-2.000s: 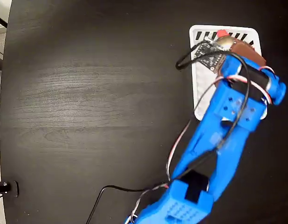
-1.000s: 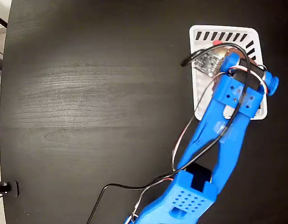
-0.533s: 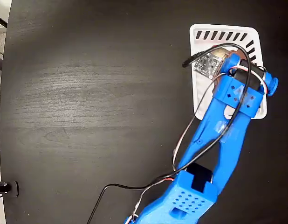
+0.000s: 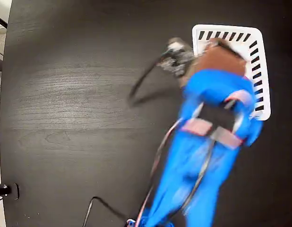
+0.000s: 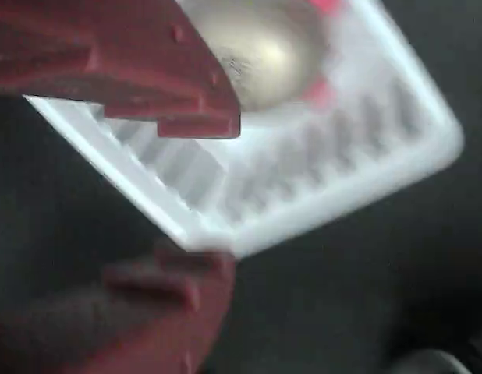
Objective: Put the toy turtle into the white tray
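In the wrist view the toy turtle (image 5: pixel 264 51) lies inside the white tray (image 5: pixel 319 206), showing its golden domed shell and pink-red feet. My gripper (image 5: pixel 214 195) is open; its two red fingers stand wide apart on the near side of the tray's corner, with nothing held between them. The upper finger covers the left part of the turtle. In the fixed view the blurred blue arm (image 4: pixel 212 94) lies over the white tray (image 4: pixel 254 42) at the upper right and hides the turtle.
The black table (image 4: pixel 80 94) stretches to the left of the arm. A dark cable (image 4: pixel 146 80) with a small grey board swings out left of the tray. A small black fitting (image 4: pixel 4 190) sits at the table's lower left edge.
The arm has risen and pulled back from the tray, now motion-blurred. The cable and board swung left. The gripper stands open and clear of the turtle, which lies in the tray.
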Available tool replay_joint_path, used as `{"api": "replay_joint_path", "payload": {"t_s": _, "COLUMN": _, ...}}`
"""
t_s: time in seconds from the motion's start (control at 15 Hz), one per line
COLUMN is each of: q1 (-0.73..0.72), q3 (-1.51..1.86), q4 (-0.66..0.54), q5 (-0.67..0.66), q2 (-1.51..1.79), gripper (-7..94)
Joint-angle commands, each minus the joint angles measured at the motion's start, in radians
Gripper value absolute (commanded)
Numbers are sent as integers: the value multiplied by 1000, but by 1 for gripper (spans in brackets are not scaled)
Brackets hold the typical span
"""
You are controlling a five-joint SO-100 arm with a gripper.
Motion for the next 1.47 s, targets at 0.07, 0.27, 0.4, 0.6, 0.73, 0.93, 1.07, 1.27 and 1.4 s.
{"api": "replay_joint_path", "payload": {"t_s": 0.07, "q1": -132, "q3": 437, "q4": -229, "q5": 18, "q2": 422, "gripper": 0}}
{"api": "replay_joint_path", "payload": {"t_s": 0.27, "q1": -255, "q3": 798, "q4": -253, "q5": 9, "q2": 703, "gripper": 0}}
{"api": "replay_joint_path", "payload": {"t_s": 0.4, "q1": -314, "q3": 1011, "q4": -233, "q5": -2, "q2": 894, "gripper": 0}}
{"api": "replay_joint_path", "payload": {"t_s": 0.6, "q1": -333, "q3": 1276, "q4": -184, "q5": -38, "q2": 1120, "gripper": 0}}
{"api": "replay_joint_path", "payload": {"t_s": 0.73, "q1": -328, "q3": 1425, "q4": -173, "q5": -69, "q2": 1259, "gripper": 0}}
{"api": "replay_joint_path", "payload": {"t_s": 0.93, "q1": -321, "q3": 1557, "q4": -132, "q5": -57, "q2": 1390, "gripper": 0}}
{"api": "replay_joint_path", "payload": {"t_s": 1.07, "q1": -322, "q3": 1628, "q4": -61, "q5": -49, "q2": 1542, "gripper": 0}}
{"api": "replay_joint_path", "payload": {"t_s": 1.27, "q1": -296, "q3": 1658, "q4": 89, "q5": -63, "q2": 1738, "gripper": 0}}
{"api": "replay_joint_path", "payload": {"t_s": 1.4, "q1": -307, "q3": 1661, "q4": 183, "q5": -63, "q2": 1819, "gripper": 0}}
